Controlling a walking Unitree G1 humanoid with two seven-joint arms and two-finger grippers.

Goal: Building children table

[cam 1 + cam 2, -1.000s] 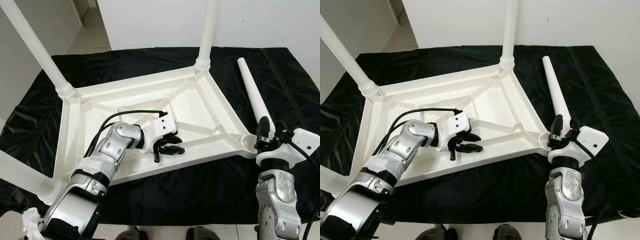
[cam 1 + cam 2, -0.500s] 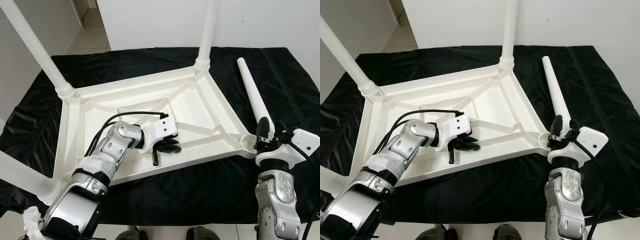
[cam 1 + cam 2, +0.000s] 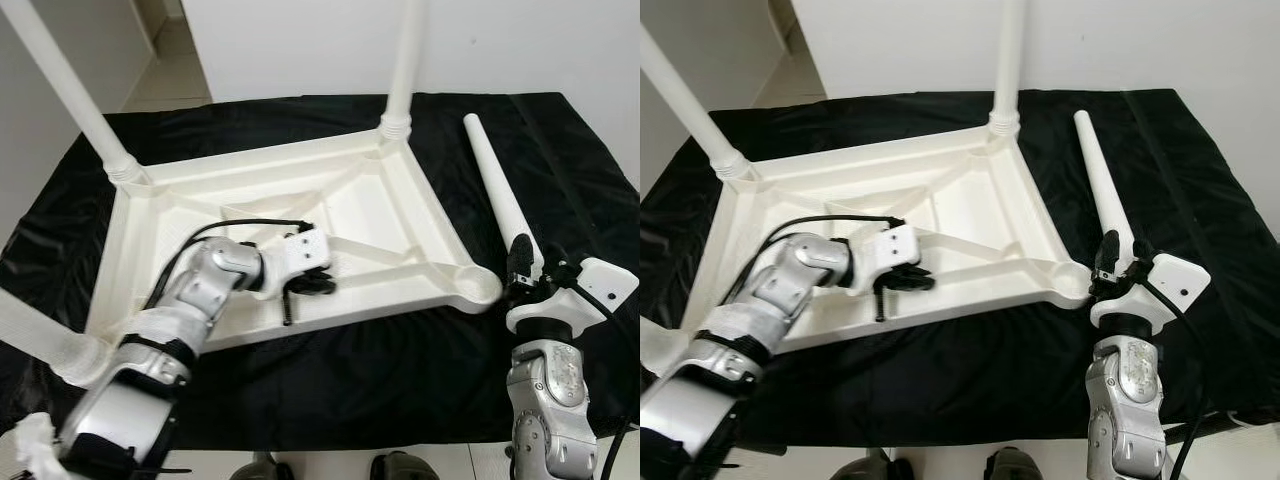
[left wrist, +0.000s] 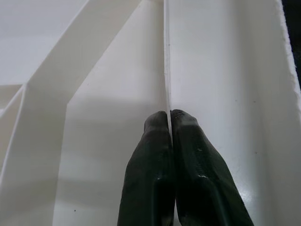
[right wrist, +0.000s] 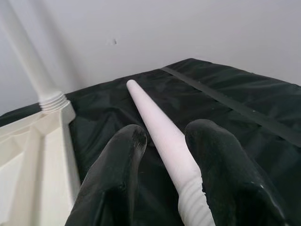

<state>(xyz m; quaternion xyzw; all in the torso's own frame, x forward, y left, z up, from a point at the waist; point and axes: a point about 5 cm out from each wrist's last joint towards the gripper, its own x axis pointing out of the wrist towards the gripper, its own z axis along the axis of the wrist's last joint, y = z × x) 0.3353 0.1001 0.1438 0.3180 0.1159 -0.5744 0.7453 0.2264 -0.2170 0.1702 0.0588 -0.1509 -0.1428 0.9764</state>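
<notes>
Table top (image 3: 250,200) lies upside down on the black cloth (image 3: 560,140), sockets up so legs can screw in from above. Count: three legs already standing in corners, far left (image 3: 70,85), far right (image 3: 405,60), near left (image 3: 40,340); one loose leg (image 3: 497,185) on the cloth beside the empty near-right socket (image 3: 478,287).

Left gripper (image 3: 305,290) is down inside the underside, fingers (image 4: 160,150) pinched together on a thin rib (image 4: 166,61), pulling the top to the left.

Right gripper (image 5: 164,141) straddles the threaded end of the loose leg, fingers apart on either side, apparently not clamped yet. Looks set up to grab it and carry it to the last socket.
</notes>
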